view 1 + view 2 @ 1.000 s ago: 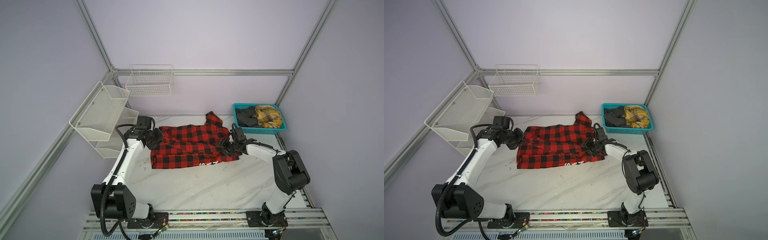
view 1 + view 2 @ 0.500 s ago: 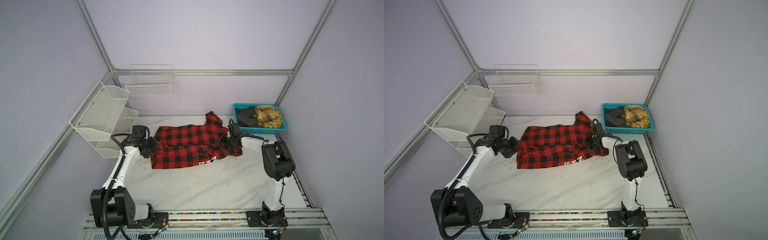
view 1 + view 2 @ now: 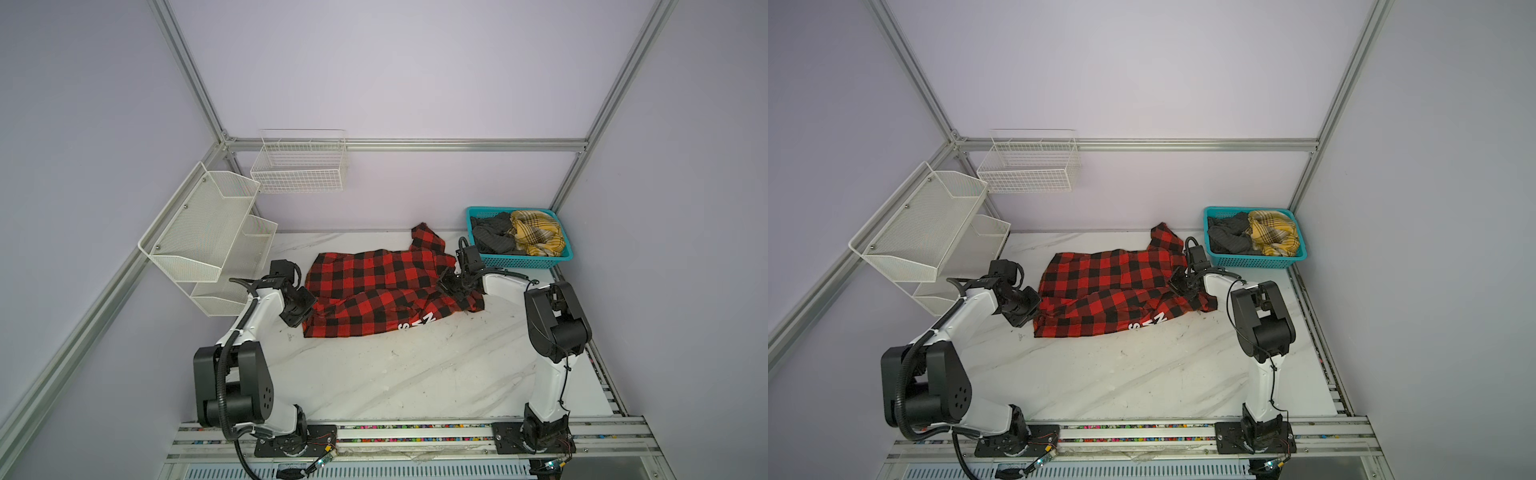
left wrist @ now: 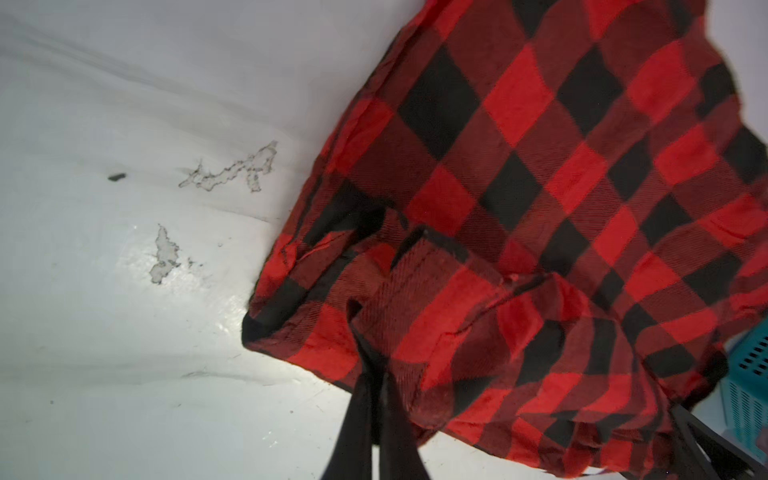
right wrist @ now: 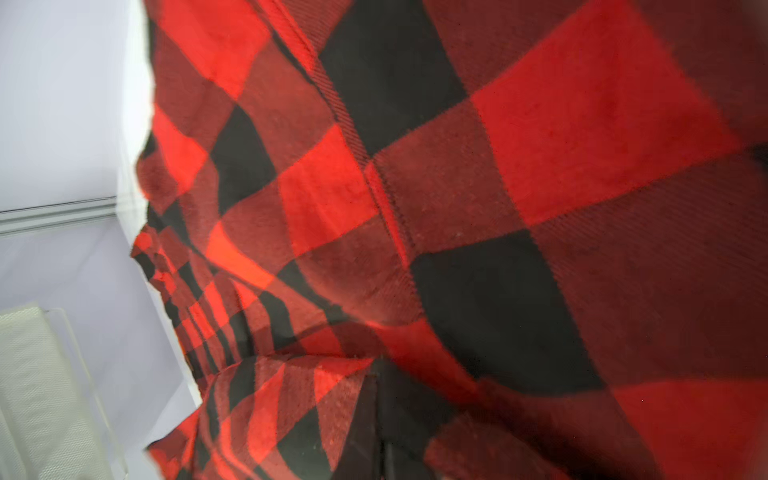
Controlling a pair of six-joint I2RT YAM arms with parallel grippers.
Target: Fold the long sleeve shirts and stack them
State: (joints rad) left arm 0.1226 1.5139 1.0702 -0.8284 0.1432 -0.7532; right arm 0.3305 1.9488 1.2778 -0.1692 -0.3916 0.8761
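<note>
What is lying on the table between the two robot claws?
The red-and-black check shirt, seen in both top views; the left gripper and right gripper each pinch one end of it.

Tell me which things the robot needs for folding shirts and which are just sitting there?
For the job: red-and-black check shirt, pinched by left end effector and right end effector; dark grey shirt and yellow plaid shirt, waiting in the teal basket.
Just sitting there: white mesh shelf rack, white wire basket.

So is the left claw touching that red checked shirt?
Touching: the left wrist view shows the left gripper shut on a fold of the red-and-black shirt.
</note>
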